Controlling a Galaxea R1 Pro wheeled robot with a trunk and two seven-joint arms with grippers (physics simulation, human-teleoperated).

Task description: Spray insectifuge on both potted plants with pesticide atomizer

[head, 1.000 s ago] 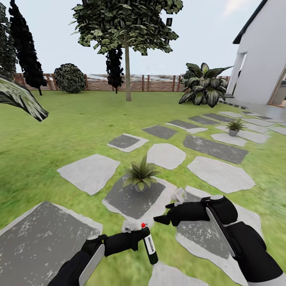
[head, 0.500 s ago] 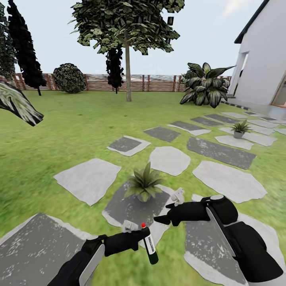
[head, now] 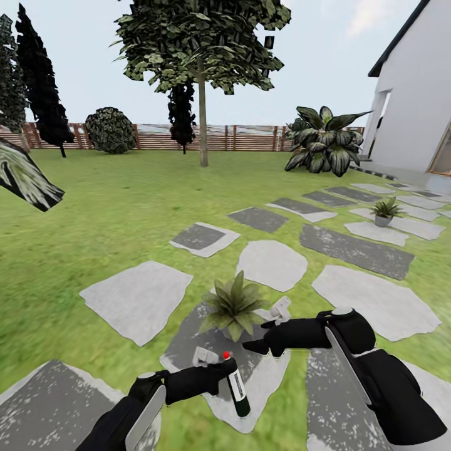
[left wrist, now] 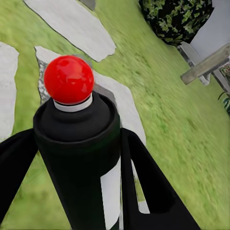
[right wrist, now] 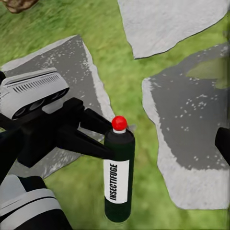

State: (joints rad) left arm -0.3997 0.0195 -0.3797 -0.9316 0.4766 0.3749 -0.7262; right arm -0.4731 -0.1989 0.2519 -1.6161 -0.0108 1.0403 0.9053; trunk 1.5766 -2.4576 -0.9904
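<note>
While the left gripper [head: 220,371] clamps it, the black, white-labelled pesticide atomizer [head: 237,387] stands nearly upright, red tip up; the right gripper [head: 270,329] gapes empty.

Left arm: black forearm extended forward and low, its black two-finger left gripper [head: 227,371] closed on the black upright pesticide atomizer [head: 237,391] with red tip, one finger [left wrist: 146,182] on each side of the body. Right arm: black forearm angled inward, the black right gripper [head: 252,345] pointing left; its fingers spread wide open
</note>
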